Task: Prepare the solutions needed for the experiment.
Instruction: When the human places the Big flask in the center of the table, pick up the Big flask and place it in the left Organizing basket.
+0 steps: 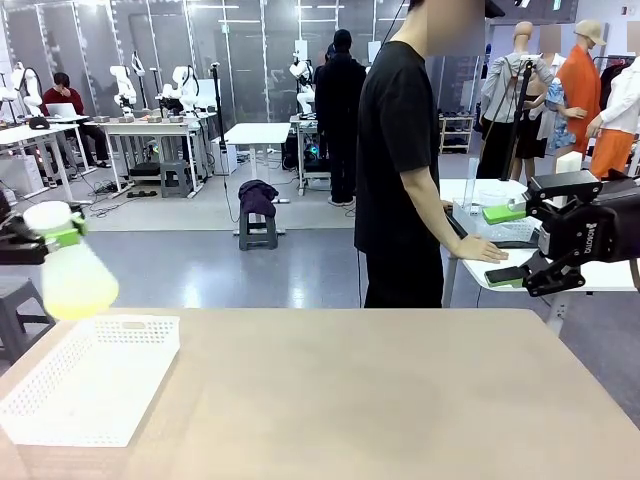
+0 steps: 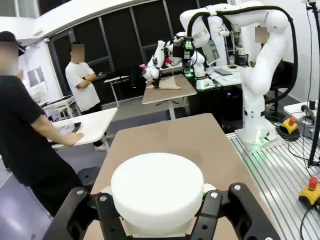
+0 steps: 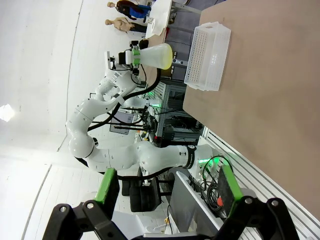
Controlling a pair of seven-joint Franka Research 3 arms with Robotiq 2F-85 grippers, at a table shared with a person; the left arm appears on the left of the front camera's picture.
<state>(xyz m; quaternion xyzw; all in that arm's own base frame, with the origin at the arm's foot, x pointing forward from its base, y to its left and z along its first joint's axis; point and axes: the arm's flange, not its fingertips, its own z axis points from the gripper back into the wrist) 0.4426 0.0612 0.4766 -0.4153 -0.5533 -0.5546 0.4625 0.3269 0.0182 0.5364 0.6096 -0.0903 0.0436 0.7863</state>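
The left gripper [image 1: 62, 234] has its fingers closed tight around the neck of a frosted conical flask [image 1: 75, 275], just under the flask's white cap [image 1: 47, 215]. It holds the flask upright and clear of the surface [image 1: 380, 400], above the near end of a white perforated basket [image 1: 90, 385] that sits at the surface's left side. The grip at the neck looks chosen because that is the narrowest part, where the green pads can close around it and the wide body hangs below. Keeping it upright keeps the solutions [image 1: 72, 292] settled in the flask's broad bottom, where the pale yellow liquid shows through the plastic. In the left wrist view the cap [image 2: 157, 186] sits between the green-padded fingers [image 2: 208, 189], with the bare brown surface [image 2: 200, 140] stretching beyond. The right wrist view shows the same flask [image 3: 156, 55] sideways in the left gripper [image 3: 131, 56], high above the basket [image 3: 207, 57]. The right gripper [image 1: 528, 245] hovers at the far right edge, off the surface, with its fingers spread fully apart and nothing between them, which probably means that it is waiting to receive something or to help. In its own view the two fingers [image 3: 107, 187] stand wide apart and empty. A person in a black shirt [image 1: 400, 160] stands at the far side with a hand [image 1: 490, 250] resting on a separate white table [image 1: 480, 190], and is not touching the labware. The flask, I judge, is on its way in or out of the basket.
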